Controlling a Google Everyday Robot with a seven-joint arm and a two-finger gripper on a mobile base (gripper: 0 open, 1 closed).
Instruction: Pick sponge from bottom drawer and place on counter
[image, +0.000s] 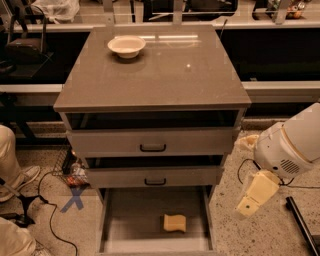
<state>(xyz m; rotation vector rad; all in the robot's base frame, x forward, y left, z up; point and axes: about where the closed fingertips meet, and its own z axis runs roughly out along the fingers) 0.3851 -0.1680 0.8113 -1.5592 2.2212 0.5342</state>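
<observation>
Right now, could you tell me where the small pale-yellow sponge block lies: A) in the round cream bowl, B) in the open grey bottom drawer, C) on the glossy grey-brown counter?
B: the sponge lies on the floor of the bottom drawer, while the gripper hangs beside the cabinet, apart from it.

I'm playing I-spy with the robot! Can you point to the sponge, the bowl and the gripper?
sponge (174, 223): camera view, middle of its top side.
bowl (126, 46): camera view, its hollow inside.
gripper (248, 205): camera view, its pale tip, right of the open bottom drawer (130, 217).
</observation>
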